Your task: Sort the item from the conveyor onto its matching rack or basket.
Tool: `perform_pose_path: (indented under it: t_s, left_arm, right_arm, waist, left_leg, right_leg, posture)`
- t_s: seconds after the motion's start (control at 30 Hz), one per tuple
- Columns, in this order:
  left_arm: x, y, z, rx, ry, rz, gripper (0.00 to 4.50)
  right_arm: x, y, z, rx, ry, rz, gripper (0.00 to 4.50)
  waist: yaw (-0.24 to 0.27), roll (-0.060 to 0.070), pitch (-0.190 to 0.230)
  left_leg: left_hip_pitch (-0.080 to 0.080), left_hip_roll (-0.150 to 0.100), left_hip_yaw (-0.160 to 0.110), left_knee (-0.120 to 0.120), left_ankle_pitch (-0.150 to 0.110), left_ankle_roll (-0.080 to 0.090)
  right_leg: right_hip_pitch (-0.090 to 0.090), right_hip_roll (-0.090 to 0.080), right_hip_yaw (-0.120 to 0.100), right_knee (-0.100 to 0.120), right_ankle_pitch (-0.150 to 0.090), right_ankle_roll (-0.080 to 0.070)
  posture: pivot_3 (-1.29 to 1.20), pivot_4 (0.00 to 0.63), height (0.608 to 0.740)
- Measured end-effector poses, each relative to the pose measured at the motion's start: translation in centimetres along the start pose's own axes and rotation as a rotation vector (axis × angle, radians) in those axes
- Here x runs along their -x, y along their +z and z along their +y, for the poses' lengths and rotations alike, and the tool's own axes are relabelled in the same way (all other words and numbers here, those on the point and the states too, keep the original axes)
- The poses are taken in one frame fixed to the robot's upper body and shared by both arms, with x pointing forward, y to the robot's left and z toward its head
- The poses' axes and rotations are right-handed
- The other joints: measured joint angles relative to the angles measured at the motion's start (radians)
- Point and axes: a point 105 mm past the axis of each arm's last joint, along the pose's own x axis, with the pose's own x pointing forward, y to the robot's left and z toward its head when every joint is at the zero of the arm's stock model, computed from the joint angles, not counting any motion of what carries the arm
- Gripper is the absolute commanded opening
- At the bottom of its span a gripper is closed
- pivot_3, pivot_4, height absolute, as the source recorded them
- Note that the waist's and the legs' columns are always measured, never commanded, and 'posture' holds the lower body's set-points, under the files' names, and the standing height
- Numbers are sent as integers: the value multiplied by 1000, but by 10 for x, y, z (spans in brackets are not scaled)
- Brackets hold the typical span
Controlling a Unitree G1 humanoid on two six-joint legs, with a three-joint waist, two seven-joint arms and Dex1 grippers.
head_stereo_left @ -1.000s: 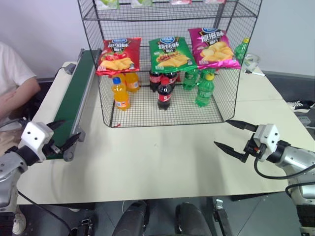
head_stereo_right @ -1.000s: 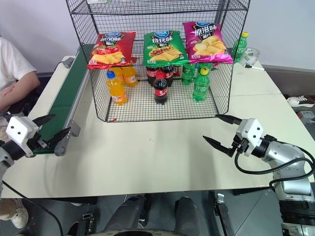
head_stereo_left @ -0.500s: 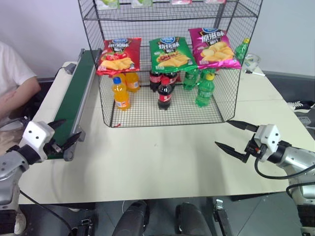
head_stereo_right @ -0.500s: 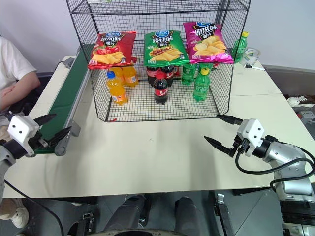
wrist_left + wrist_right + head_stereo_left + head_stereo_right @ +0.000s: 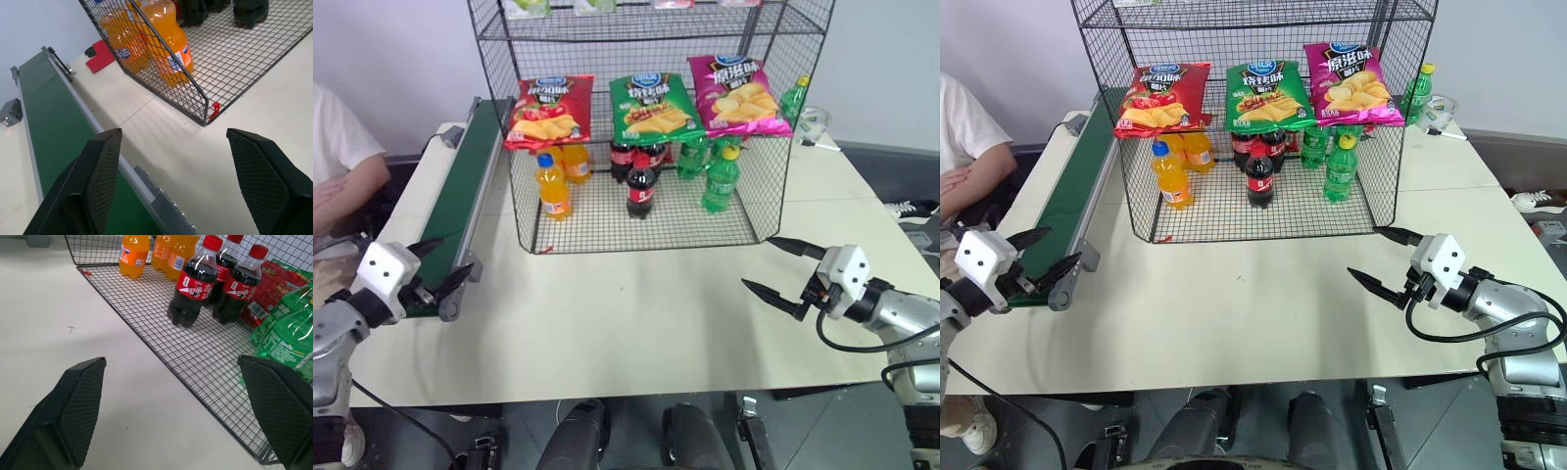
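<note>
On the rack [image 5: 646,117], left to right: red chip bag [image 5: 548,110], green bag [image 5: 651,104], magenta bag [image 5: 739,94]; orange, cola and green bottles below. Conveyor [image 5: 460,196] bare. My left gripper [image 5: 438,264] and right gripper [image 5: 781,269] hover spread, holding nothing.

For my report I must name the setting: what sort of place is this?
Probably a robot test bench set up like a shop: a wire rack stocked with chip bags and soda bottles, beside a small conveyor, all on one table.
</note>
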Motion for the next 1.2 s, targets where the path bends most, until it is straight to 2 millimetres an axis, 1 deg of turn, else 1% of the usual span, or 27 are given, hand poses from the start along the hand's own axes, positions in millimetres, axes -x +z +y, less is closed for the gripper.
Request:
perform_pose_path:
  t_s: [0.23,0.87,1.2]
  left_arm:
    - [-3,5,0,-22,-5,-14,3566]
    - [-2,3,-3,-19,-11,-9,3566]
    - [-6,5,-5,-19,-18,-21,3566]
  right_arm:
    - [-2,1,-2,7,-1,-5,4500]
    - [-3,2,-2,20,0,-5,4500]
    - [-3,1,-3,16,-3,-3,4500]
  waist:
    - [0,0,0]
    - [0,0,0]
    - [0,0,0]
  left_leg:
    - [0,0,0,0,0,0]
    - [0,0,0,0,0,0]
    - [0,0,0,0,0,0]
  right_leg:
    - [0,0,0,0,0,0]
    - [0,0,0,0,0,0]
    - [0,0,0,-1,0,0]
  posture:
    - [0,150,740]
    - [0,150,740]
    - [0,150,740]
